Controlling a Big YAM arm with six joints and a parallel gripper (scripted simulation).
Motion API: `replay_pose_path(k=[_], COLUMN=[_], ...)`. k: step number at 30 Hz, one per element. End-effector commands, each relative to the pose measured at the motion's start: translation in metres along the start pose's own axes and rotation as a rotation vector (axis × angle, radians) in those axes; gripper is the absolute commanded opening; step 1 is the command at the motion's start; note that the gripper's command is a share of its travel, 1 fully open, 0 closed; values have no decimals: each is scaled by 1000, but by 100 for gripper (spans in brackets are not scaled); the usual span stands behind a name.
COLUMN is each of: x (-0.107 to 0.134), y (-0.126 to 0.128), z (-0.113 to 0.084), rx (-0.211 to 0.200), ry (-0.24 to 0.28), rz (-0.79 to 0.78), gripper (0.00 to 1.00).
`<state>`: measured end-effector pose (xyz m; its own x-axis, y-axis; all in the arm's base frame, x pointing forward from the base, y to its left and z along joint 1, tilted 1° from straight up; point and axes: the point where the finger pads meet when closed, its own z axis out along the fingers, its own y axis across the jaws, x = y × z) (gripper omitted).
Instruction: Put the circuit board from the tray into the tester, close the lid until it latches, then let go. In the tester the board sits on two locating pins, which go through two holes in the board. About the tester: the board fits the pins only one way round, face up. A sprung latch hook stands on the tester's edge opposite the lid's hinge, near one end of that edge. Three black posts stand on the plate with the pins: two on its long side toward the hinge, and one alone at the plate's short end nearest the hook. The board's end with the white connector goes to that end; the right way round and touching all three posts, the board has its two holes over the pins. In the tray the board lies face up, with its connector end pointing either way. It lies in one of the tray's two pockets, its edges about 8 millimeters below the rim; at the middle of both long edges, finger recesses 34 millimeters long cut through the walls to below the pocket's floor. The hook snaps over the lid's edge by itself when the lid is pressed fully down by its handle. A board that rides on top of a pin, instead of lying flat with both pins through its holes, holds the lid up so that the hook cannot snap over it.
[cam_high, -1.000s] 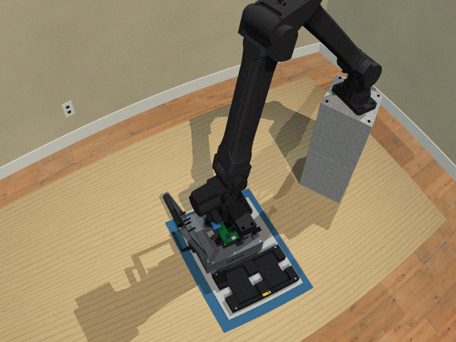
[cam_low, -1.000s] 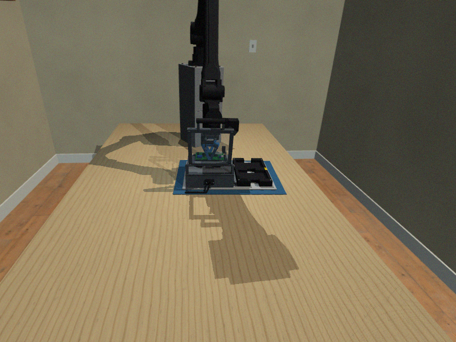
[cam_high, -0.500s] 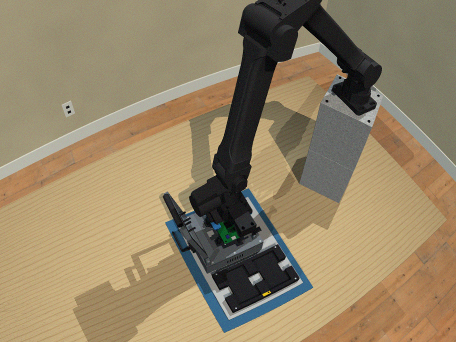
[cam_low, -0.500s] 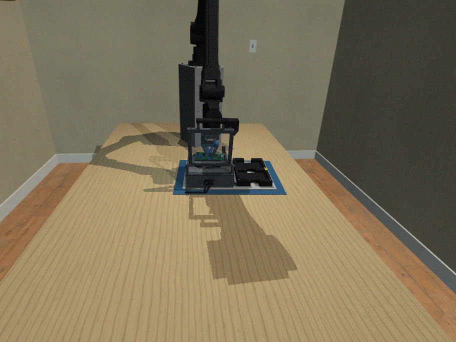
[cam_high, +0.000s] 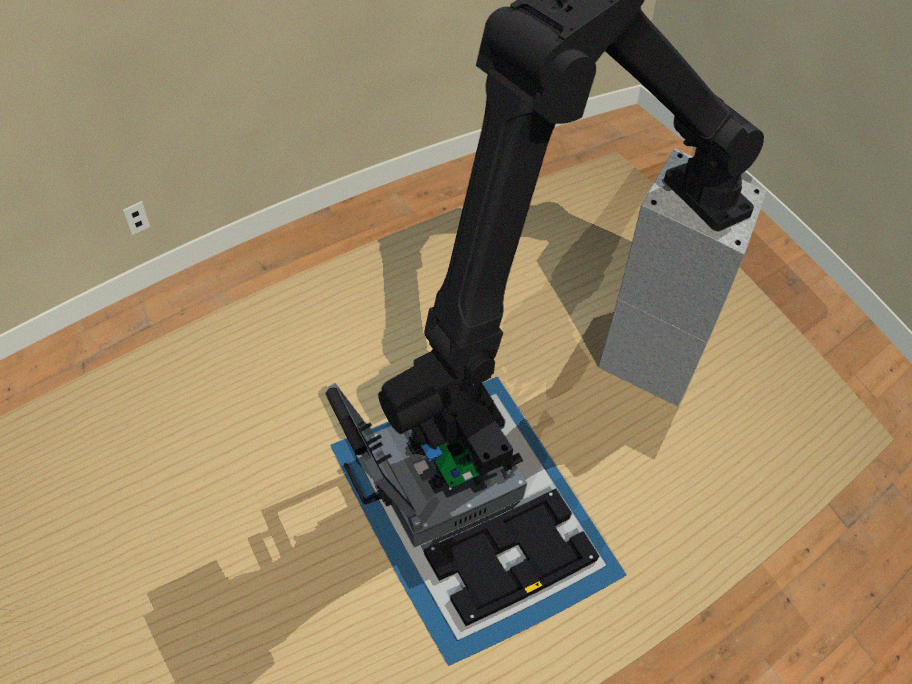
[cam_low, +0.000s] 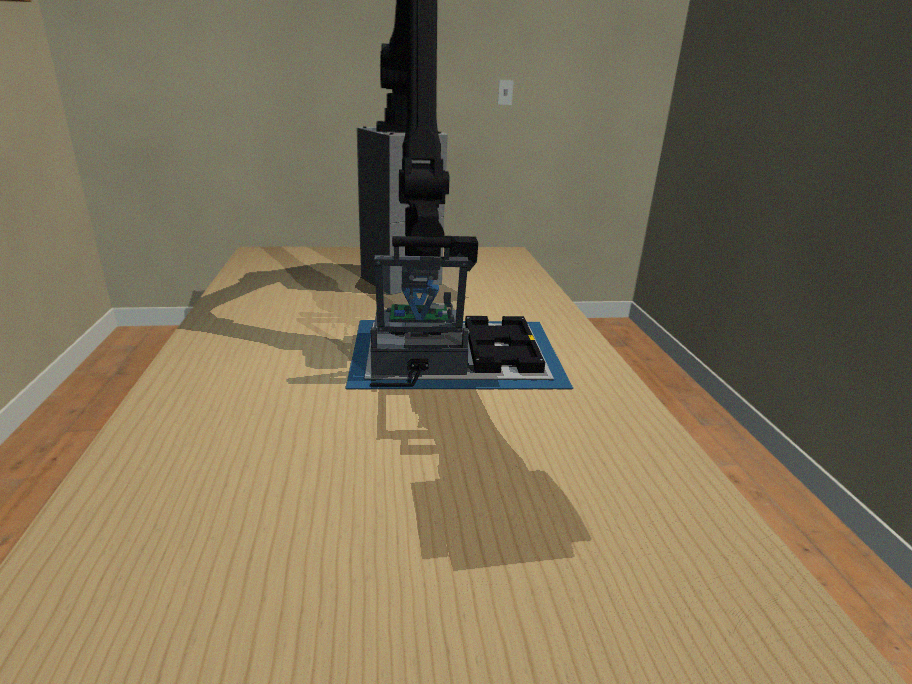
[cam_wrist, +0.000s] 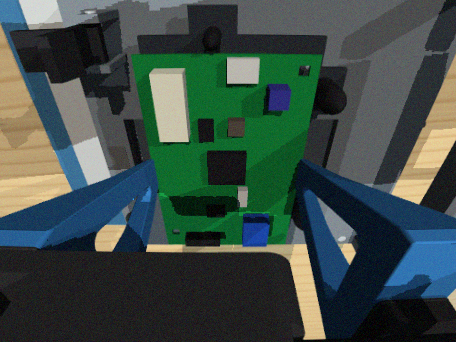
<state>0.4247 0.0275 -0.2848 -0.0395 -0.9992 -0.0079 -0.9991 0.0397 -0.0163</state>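
Board: the board (cam_high: 465, 469) (cam_low: 442, 309) (cam_wrist: 272, 150) is over the pin plate in the tester (cam_high: 471, 517) (cam_low: 442, 359) (cam_wrist: 280, 20), face up, between my fingers. Can't tell if fully down.
Connector: the white connector (cam_wrist: 170, 105) is at the end with the lone post (cam_wrist: 212, 38), nearest the hook (cam_wrist: 65, 52). Right way round, I judge.
Posts: end edge close to the lone post, long edge close to the side post (cam_wrist: 331, 96). That's what should line holes up with pins; contact unclear.
Pins: something grey shows in the far corner hole (cam_wrist: 304, 70). Can't confirm both pins through.
Lid: lid (cam_high: 375, 460) (cam_low: 462, 294) up, handle (cam_high: 344, 418) (cam_low: 430, 240) high, so I have room from above.
Tray: both pockets of the tray (cam_high: 567, 572) (cam_low: 489, 365) bare; board's out.
Claw: my claw (cam_high: 445, 450) (cam_low: 419, 315) (cam_wrist: 226, 169) is spread wide, about board width, one blue finger at each long edge, mid-length. Can't tell pinching from just clear.
Why there: mid-edge grip keeps it level and leaves the corner holes uncovered.
Next: confirm flat, spread, lift straight up, then lid.
Risk: dragging an edge on exit could ride it onto a pin; hook won't catch then.
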Motion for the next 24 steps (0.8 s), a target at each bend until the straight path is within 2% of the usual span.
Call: replay_pose_path(k=[1,24], x=[-6,-5], y=[-8,-6], z=[5,5], rx=[18,12], ry=[-7,-7], rz=[-1,-1], gripper=[72,72])
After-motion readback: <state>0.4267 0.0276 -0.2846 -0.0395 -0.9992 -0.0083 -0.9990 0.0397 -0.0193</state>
